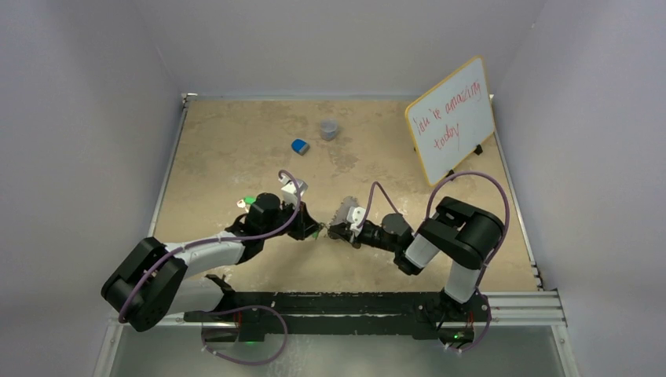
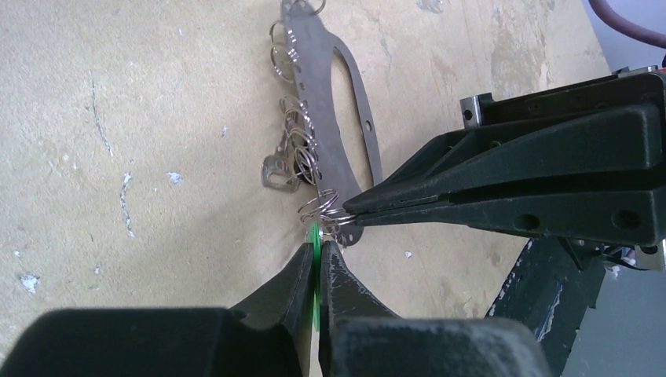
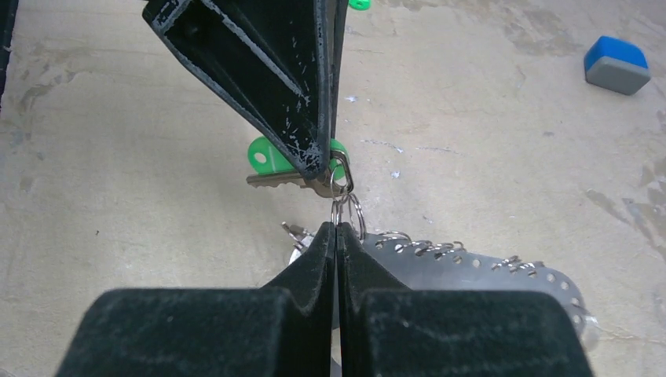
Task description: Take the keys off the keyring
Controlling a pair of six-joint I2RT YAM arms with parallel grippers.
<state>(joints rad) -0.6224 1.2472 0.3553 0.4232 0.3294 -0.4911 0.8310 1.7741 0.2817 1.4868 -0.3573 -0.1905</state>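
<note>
The keyring is a flat grey metal plate with an oval cut-out and several small wire rings along its edge; it is held up over the tan table. My left gripper is shut on the green head of a key. In the right wrist view that key hangs from a small ring. My right gripper is shut on that ring at the plate's end. The two grippers meet tip to tip at mid-table, left and right. Another green key lies loose left of my left gripper.
A blue lump and a grey cup sit at the back of the table. A small whiteboard with red writing leans at the back right. White walls close in the table's sides.
</note>
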